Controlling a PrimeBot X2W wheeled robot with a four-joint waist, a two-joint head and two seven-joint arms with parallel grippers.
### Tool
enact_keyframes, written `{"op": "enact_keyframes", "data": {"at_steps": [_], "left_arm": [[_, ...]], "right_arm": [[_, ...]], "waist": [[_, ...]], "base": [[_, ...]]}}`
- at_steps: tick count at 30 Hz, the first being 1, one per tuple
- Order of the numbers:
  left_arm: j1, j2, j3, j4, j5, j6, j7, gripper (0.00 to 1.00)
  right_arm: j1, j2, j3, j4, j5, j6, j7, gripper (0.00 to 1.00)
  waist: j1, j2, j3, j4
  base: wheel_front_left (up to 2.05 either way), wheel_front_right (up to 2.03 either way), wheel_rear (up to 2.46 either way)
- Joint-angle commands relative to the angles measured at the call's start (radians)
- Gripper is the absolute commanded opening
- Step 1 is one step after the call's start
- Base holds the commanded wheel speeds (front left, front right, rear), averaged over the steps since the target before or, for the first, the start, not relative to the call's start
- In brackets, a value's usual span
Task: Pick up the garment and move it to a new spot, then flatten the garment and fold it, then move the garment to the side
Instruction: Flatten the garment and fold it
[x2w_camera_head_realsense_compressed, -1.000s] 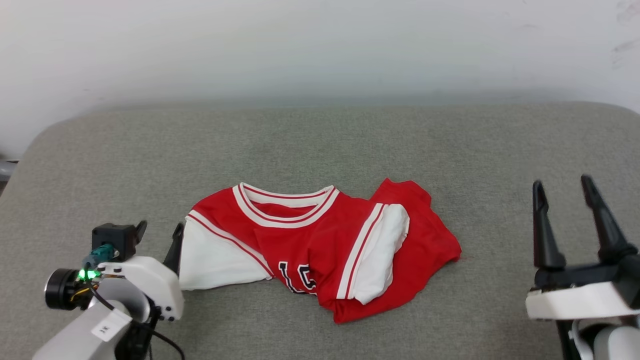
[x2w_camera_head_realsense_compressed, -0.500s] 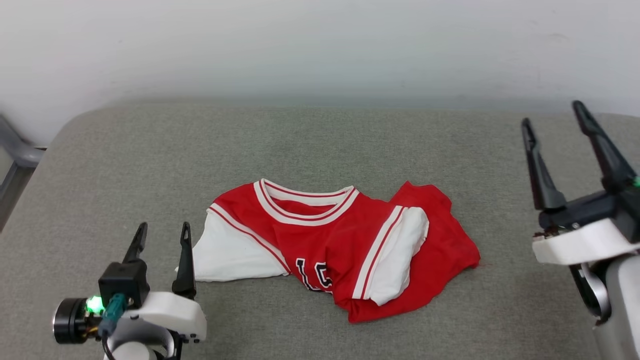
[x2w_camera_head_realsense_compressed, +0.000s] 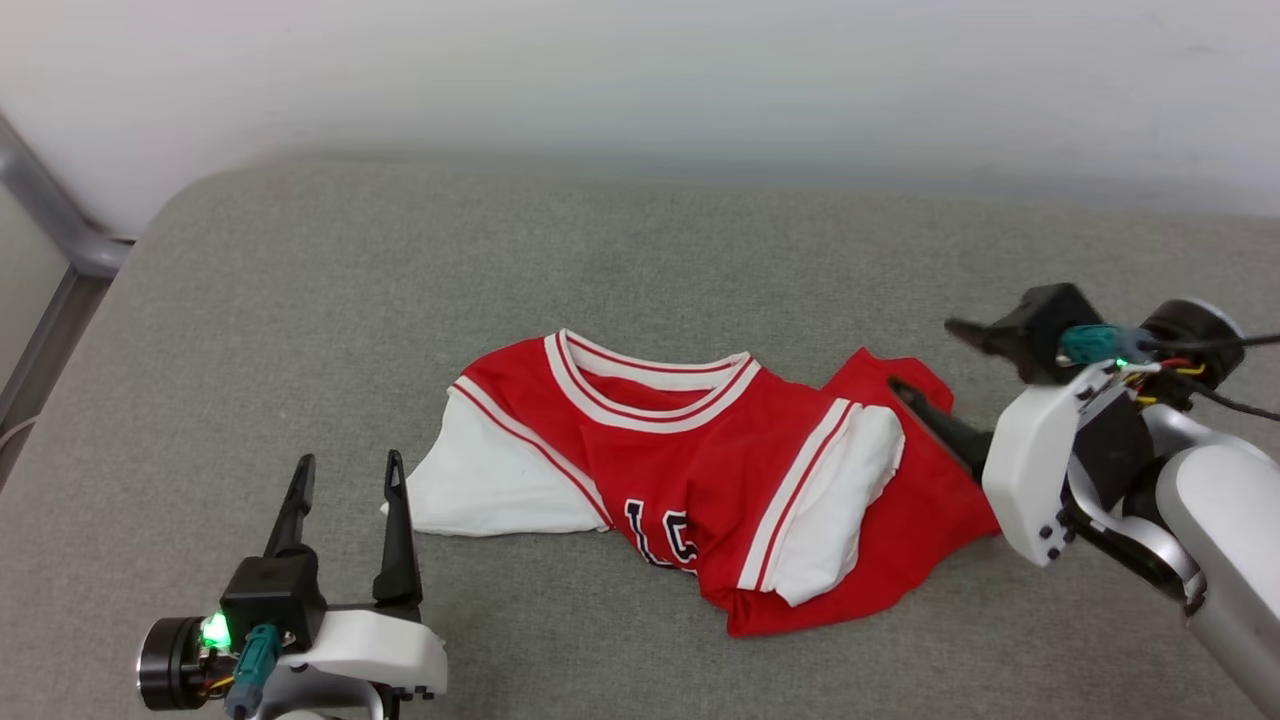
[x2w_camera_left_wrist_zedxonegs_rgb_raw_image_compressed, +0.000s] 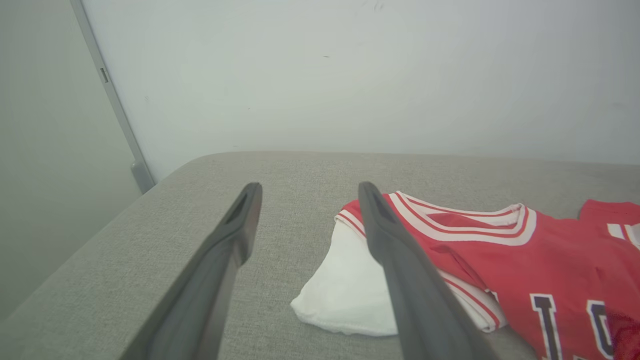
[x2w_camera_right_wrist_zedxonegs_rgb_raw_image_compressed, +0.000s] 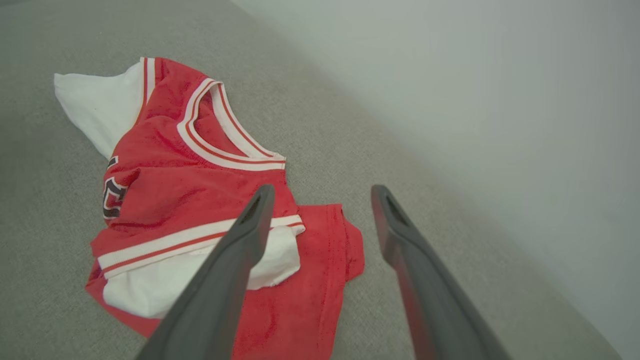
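**A:** How is the left end effector standing?

**B:** Its two dark fingers are standing wide apart and gripping nothing. In the left wrist view the left end effector is pointing towards the pale wall, with bare grey cloth showing through the gap.

**A:** What is lying closest to it?

**B:** The shirt's white sleeve. From the head camera, the sleeve's corner is lying just beside the inner finger. I cannot tell whether they are touching.

**A:** And the right end effector?

**B:** It is also gaping, with nothing between the fingers. It is reaching in from the right, turned sideways. Its lower finger is crossing over the shirt's red right edge. Whether it is pressing on the cloth is unclear. In the right wrist view the right end effector is looking down on the shirt, with one finger over the cloth and the other over bare table.

**A:** Where is the shirt lying?

**B:** It is lying crumpled near the middle of the grey cloth-covered table, between the two arms. The striped collar is pointing towards the wall. The second white sleeve is lying folded over the red body, and the black letters are showing only partly at the near edge.
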Motion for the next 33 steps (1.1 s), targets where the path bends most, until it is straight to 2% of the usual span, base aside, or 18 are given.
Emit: {"op": "enact_keyframes", "data": {"at_steps": [1,5,10,20,26,27,28,29,33], "left_arm": [[0.009,-0.016,0.012,-0.005,0.018,-0.015,-0.002,1.00],[-0.004,-0.058,0.040,-0.006,0.057,-0.048,-0.002,1.00],[-0.023,-0.096,0.066,-0.006,0.090,-0.075,-0.002,1.00],[-0.054,-0.172,0.110,0.021,0.151,-0.139,-0.003,1.00],[-0.053,-0.196,0.135,0.034,0.171,-0.161,-0.003,1.00],[-0.051,-0.200,0.140,0.037,0.174,-0.163,-0.003,1.00],[-0.050,-0.202,0.144,0.040,0.175,-0.166,-0.003,1.00],[-0.047,-0.204,0.149,0.042,0.179,-0.171,-0.003,1.00],[-0.034,-0.209,0.164,0.049,0.190,-0.180,-0.003,1.00]], "right_arm": [[-0.029,-0.027,0.047,-0.001,0.053,-0.001,0.057,1.00],[-0.083,-0.070,0.158,0.018,0.158,-0.001,0.188,1.00],[-0.140,-0.058,0.223,0.075,0.218,-0.001,0.243,1.00],[-0.186,-0.006,0.382,0.313,0.291,-0.001,0.282,1.00],[-0.197,0.008,0.473,0.373,0.329,-0.001,0.219,1.00],[-0.209,0.008,0.484,0.370,0.331,-0.001,0.194,0.59],[-0.222,0.007,0.489,0.369,0.332,-0.001,0.163,0.41],[-0.232,0.006,0.496,0.370,0.333,-0.001,0.138,0.00],[-0.276,-0.001,0.499,0.344,0.333,-0.001,0.007,0.00]], "waist": [[0.0000,-0.0001,0.018,0.017],[0.0000,-0.0001,0.049,0.040],[0.0000,-0.0001,0.085,0.061],[0.0000,-0.0001,0.144,0.101],[0.0000,-0.0001,0.146,0.095],[0.0000,-0.0001,0.143,0.091],[0.0000,-0.0001,0.140,0.087],[0.0000,-0.0001,0.135,0.083],[0.0000,-0.0001,0.110,0.063]], "base": [[0.00,0.00,0.00],[0.00,0.00,0.00],[0.00,0.00,0.00],[0.00,0.00,0.00],[0.00,0.00,0.00],[0.00,0.00,0.00],[0.00,0.00,0.00],[0.00,0.00,0.00],[0.00,0.00,0.00]]}}
